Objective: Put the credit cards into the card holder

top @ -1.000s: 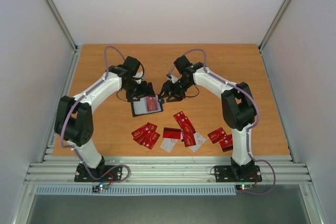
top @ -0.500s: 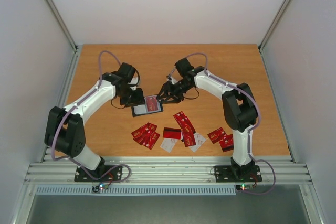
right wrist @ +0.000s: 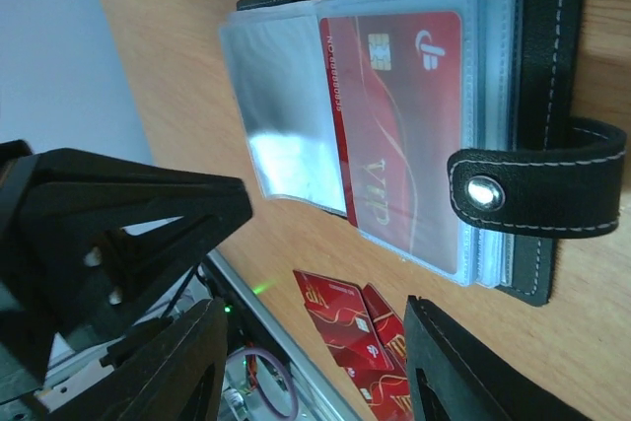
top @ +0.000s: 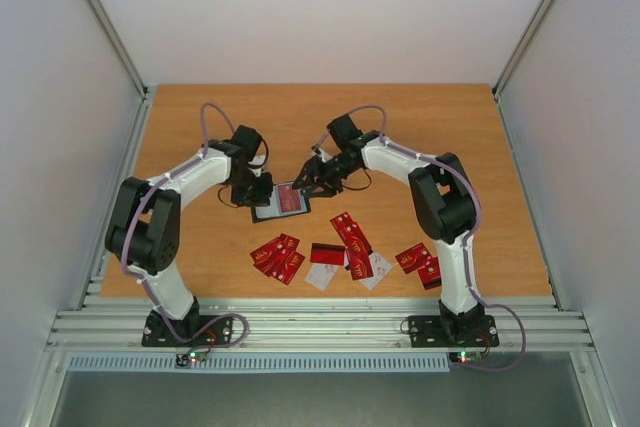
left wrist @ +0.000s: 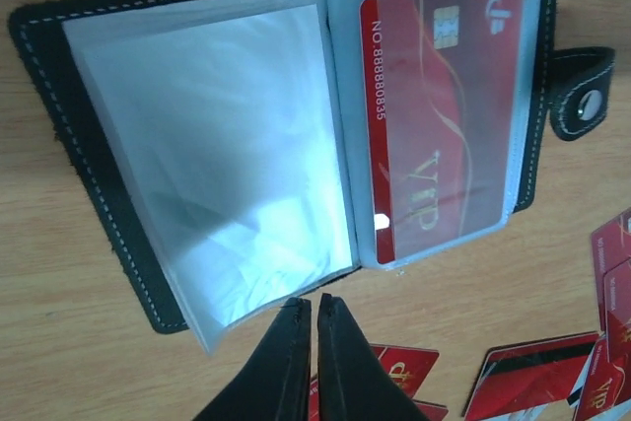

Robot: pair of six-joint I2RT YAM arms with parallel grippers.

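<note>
The card holder (top: 279, 203) lies open on the table, black with clear sleeves (left wrist: 212, 160). One red credit card (left wrist: 444, 115) sits in its right sleeve, and the snap tab (right wrist: 532, 189) hangs off the side. My left gripper (left wrist: 308, 305) is shut on nothing, its tips just off the holder's near edge beside the loose sleeve. My right gripper (right wrist: 315, 342) is open and empty, hovering at the holder's tab side (top: 305, 179). Several loose red credit cards (top: 278, 257) and a few white ones (top: 322, 276) lie nearer the arm bases.
The loose cards lie in three clusters along the near part of the table, the others at the middle (top: 350, 237) and the right (top: 420, 262). White walls enclose the table on three sides. A metal rail (top: 320, 327) runs along the near edge.
My left gripper has shut with nothing in it and shifted to the holder's left side. The right gripper has edged slightly closer to the holder, still open.
</note>
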